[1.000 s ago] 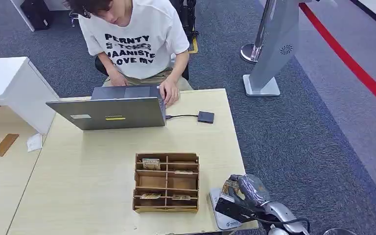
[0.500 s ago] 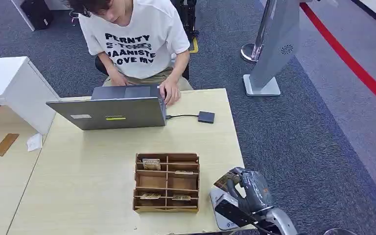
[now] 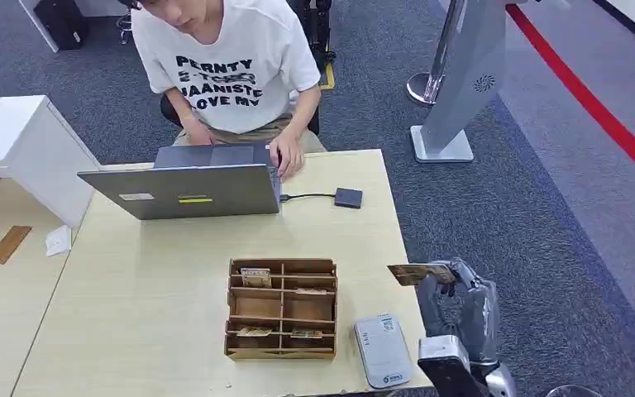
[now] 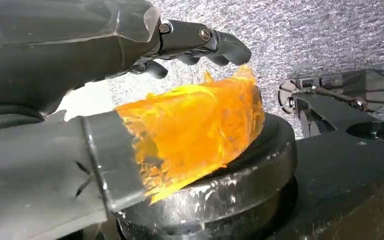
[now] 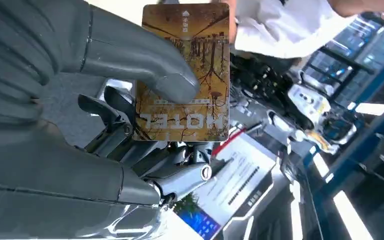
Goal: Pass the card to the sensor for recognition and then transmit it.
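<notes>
My right hand is raised beside the table's right edge and pinches a brown hotel card, held roughly level over that edge. Up close in the right wrist view the card reads "HOTEL", with the thumb pressed on its face. The grey-white sensor lies flat on the table near the front right corner, uncovered, in front of and to the left of the card. My left hand hangs low with its fingers apart from an orange-wrapped thumb, holding nothing.
A wooden card organiser with a few cards stands left of the sensor. A person types on a grey laptop at the far side; a small black device lies cabled beside it. A grey kiosk stand rises at the back right.
My right hand has lifted off the sensor with the card and swung up and to the right, uncovering the sensor. The card now sits higher, over the table's right edge.
</notes>
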`<state>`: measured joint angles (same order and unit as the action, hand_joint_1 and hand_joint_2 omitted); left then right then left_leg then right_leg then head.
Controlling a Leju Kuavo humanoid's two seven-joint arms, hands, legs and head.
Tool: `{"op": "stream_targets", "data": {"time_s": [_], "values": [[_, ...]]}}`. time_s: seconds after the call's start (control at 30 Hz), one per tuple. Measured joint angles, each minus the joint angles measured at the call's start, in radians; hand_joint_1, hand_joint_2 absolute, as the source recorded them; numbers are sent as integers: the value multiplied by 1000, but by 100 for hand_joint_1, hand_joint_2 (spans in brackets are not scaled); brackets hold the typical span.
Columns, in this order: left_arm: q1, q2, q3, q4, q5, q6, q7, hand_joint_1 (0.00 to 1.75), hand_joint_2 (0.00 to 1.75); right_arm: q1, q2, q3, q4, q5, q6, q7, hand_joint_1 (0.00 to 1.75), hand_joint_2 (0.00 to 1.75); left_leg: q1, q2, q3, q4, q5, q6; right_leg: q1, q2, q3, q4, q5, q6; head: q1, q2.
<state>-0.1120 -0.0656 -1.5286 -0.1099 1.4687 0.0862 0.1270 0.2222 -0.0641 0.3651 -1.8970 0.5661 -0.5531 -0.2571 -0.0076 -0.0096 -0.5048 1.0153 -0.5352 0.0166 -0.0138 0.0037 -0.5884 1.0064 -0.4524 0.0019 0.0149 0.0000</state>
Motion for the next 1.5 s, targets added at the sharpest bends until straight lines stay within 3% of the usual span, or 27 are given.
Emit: {"op": "stream_targets", "data": {"time_s": [0.3,0.5,0.9,1.23,1.4,1.5], "values": [[0,-3,0,0,-1,0,-1,0,0,11,18,-11,-32,-3,-7,-14,175,175,0,0,0,0,0,0,0,0,0,0,0,0,0,0],[-2,-3,-3,0,-28,0,-6,0,0,0,30,-11,-52,-2,-14,-82,175,175,0,0,0,0,0,0,0,0,0,0,0,0,0,0],[-14,-1,-16,0,-129,-9,-2,0,0,-166,33,19,-31,99,-13,-85,175,175,0,0,-1,0,1,1,0,0,0,0,1,0,0,0],[-42,2,-17,0,-292,-43,32,0,0,-537,33,61,187,389,29,39,175,175,0,1,0,1,3,1,-1,1,0,0,4,2,0,0],[-65,2,-17,0,-339,-59,51,0,0,-733,33,108,372,648,-19,77,175,175,0,1,0,1,4,1,-1,1,0,1,5,1,0,0],[-75,2,-17,0,-353,-64,57,0,0,-824,33,153,498,732,-34,87,175,175,0,0,0,1,4,1,-1,0,0,1,4,1,0,0]]}}
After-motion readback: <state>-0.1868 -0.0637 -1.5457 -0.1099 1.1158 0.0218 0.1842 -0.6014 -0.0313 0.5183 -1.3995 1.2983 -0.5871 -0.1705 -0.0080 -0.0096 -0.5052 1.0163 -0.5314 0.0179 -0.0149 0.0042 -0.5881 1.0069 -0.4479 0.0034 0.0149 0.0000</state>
